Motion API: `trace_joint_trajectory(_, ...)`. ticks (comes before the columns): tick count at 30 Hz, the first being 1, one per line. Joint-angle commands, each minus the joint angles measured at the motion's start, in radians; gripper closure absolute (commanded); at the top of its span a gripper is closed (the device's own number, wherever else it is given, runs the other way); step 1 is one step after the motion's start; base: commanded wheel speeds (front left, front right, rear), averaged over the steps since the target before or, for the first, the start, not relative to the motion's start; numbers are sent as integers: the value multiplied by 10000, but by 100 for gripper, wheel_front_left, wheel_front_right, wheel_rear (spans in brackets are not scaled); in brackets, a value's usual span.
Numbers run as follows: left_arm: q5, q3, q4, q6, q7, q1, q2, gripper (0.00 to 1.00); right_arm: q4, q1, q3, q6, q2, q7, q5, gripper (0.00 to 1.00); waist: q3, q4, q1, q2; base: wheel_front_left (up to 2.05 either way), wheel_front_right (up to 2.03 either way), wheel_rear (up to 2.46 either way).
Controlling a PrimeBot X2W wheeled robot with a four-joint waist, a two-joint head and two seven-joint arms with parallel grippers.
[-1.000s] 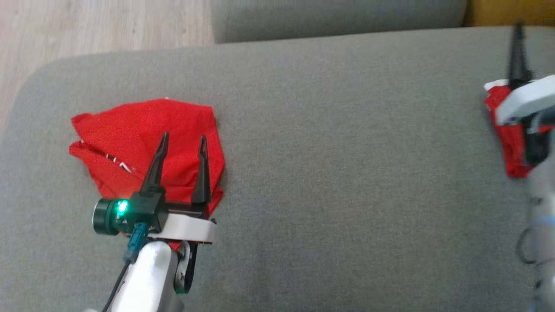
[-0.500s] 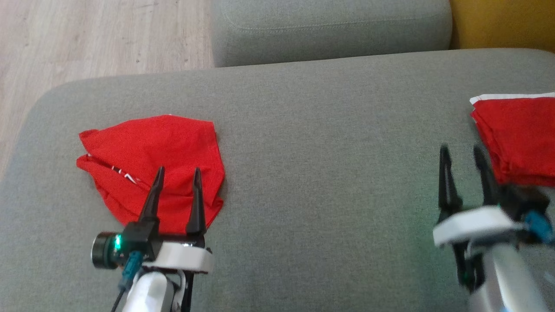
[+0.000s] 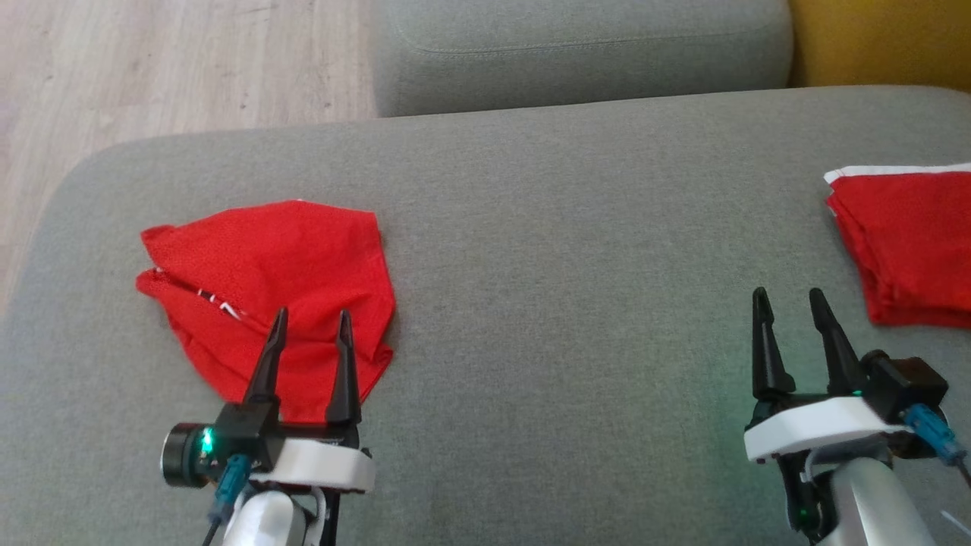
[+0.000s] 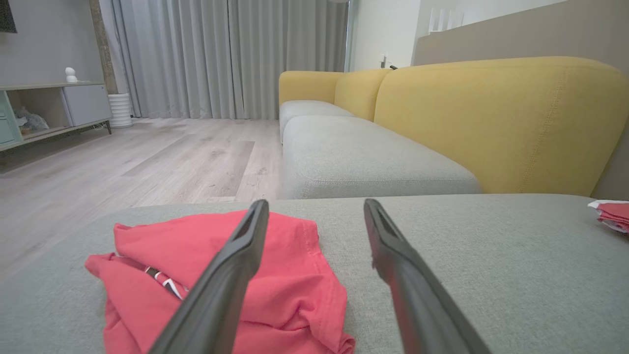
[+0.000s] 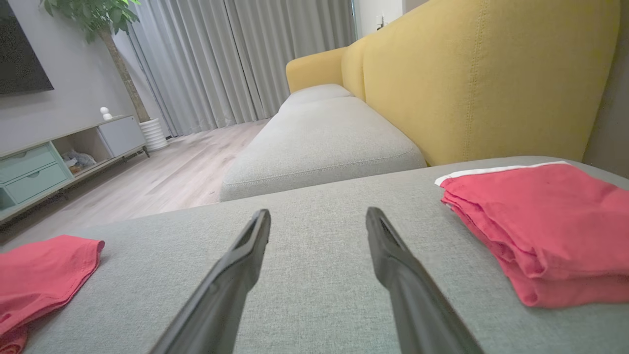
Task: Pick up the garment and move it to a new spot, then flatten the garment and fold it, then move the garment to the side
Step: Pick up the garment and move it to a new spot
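A crumpled red garment (image 3: 273, 296) lies on the left of the grey sofa seat (image 3: 576, 273); it also appears in the left wrist view (image 4: 275, 275) and at the left edge of the right wrist view (image 5: 39, 280). My left gripper (image 3: 312, 318) hovers open over the garment's near edge, nothing between its fingers. A folded red garment (image 3: 906, 243) with a white edge rests at the far right, seen close in the right wrist view (image 5: 545, 221). My right gripper (image 3: 789, 297) stands open and empty just left of that folded pile.
A second grey seat cushion (image 3: 584, 53) lies beyond the seat, with a yellow backrest (image 5: 491, 83) at the right. Wooden floor (image 3: 174, 61) runs past the seat's left edge. Bare grey fabric stretches between the two garments.
The head camera has shifted. My right gripper came off the folded pile and drew back to the near right, open. My left gripper pulled back slightly toward the garment's near edge.
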Motion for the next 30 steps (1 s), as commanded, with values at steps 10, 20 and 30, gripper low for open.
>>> trace_joint_trajectory(10,58,193,-207,18,-53,-439,32,0,-507,50,941,-19,-25,-135,127,0,-179,1349,0,0,0,0,0)
trace_joint_trajectory(20,142,195,-18,-44,-53,-239,32,0,-446,476,1744,-19,-24,-136,454,0,-566,3070,0,0,0,0,0)
trace_joint_trajectory(30,292,137,147,-193,-53,-109,32,0,-345,583,2277,-19,-24,-137,738,0,-775,4323,0,0,0,0,0)
